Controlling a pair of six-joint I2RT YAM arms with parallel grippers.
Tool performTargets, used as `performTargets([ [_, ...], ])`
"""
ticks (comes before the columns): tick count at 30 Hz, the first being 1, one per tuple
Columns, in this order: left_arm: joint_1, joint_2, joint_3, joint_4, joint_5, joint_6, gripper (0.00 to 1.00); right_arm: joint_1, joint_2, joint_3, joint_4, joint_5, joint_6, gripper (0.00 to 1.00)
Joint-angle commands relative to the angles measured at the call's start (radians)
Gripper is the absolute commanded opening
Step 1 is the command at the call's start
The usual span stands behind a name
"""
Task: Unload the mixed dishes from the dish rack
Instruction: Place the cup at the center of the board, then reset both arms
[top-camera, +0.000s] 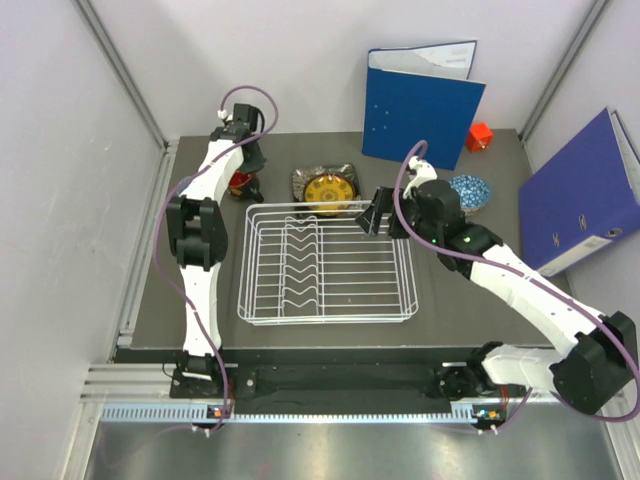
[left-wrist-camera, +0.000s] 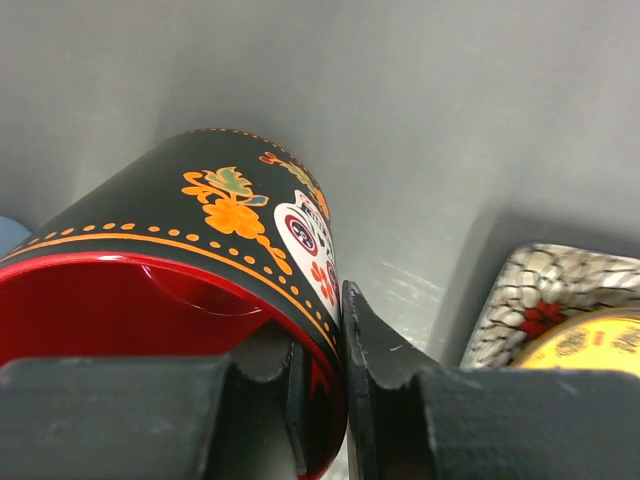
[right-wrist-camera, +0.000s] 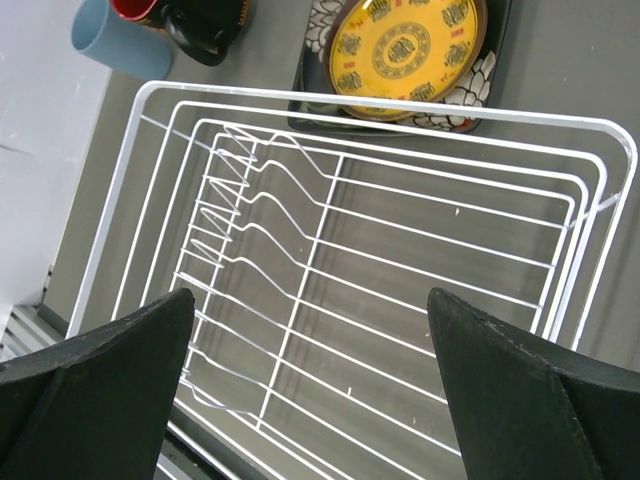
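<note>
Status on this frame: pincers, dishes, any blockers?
Left pincer shut on mug rim, beyond the dish rack. Right pincer open, empty, over it. Rack holds no dishes. Nothing blocking.

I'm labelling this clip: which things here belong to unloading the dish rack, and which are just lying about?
Job: dish rack, square plate, yellow dish, mug, blue cup, speckled bowl.
Lying about: back blue binder, right blue binder, red block.
</note>
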Motion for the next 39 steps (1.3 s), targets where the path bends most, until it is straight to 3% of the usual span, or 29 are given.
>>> performTargets([
  [1, 0.029, -0.014, 0.003, 0.081, -0.001, -0.006, 0.00, 0.001, 0.022, 0.011, 0.033, -0.010, -0.007, 1.00],
  [9, 0.057, 0.009, -0.023, 0.050, 0.036, -0.035, 0.02, 0.001, 0.027, 0.013, 0.033, -0.010, -0.007, 1.00],
  [13, 0.057, -0.037, -0.043, 0.085, 0.059, -0.020, 0.45, 0.001, 0.024, 0.011, 0.034, -0.010, -0.007, 1.00],
  [14, 0.055, -0.063, -0.042, 0.091, 0.056, -0.020, 0.50, 0.001, 0.024, 0.011, 0.034, -0.010, -0.007, 1.00],
  [20, 0.054, -0.158, 0.015, 0.101, 0.045, -0.026, 0.71, 0.001, 0.031, 0.022, 0.034, -0.012, -0.007, 1.00],
  [26, 0.017, -0.320, 0.006, 0.143, -0.012, -0.021, 0.75, 0.001, 0.025, 0.030, 0.037, -0.001, -0.004, 1.00],
  [28, -0.033, -0.379, -0.031, 0.179, -0.056, 0.000, 0.79, 0.002, 0.022, 0.031, 0.027, 0.026, -0.013, 0.99],
  [30, -0.123, -0.469, -0.078, 0.206, -0.119, 0.037, 0.98, 0.002, 0.011, 0.030, 0.019, 0.049, -0.022, 1.00],
  [34, -0.323, -0.652, -0.351, 0.271, -0.317, 0.078, 0.99, 0.004, -0.031, 0.002, 0.011, 0.126, -0.033, 1.00],
  [39, -0.544, -0.816, -0.662, 0.322, -0.362, 0.042, 0.99, 0.025, -0.113, -0.033, 0.008, 0.200, -0.044, 1.00],
])
